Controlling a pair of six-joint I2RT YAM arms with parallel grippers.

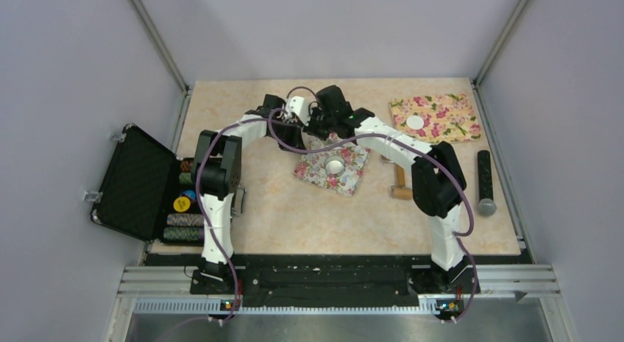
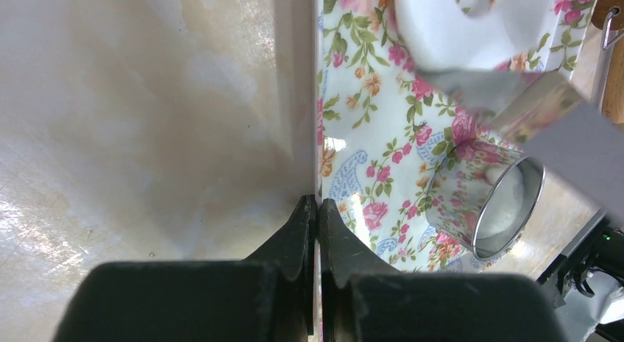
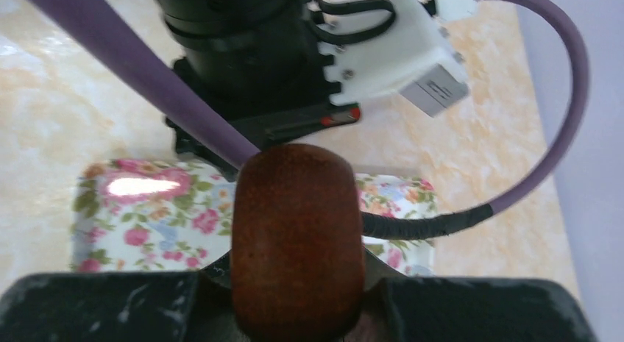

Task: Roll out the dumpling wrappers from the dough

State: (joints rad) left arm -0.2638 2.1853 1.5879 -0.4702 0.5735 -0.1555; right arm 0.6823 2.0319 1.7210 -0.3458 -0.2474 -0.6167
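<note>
Right now my left gripper [image 2: 317,208] pinches the edge of the floral mat [image 2: 368,136], likely to steady it, while my right gripper [image 3: 298,298] clamps a wooden handle [image 3: 298,224] for working the dough [image 2: 509,202].

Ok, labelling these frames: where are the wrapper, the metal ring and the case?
Wrapper [image 1: 416,122]: top view, disc centre.
Metal ring [image 2: 463,198]: left wrist view, side wall.
Case [image 1: 136,182]: top view, open lid.

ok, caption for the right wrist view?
Right tool gripping a brown wooden cylinder, floral mat and left arm beyond.
</note>
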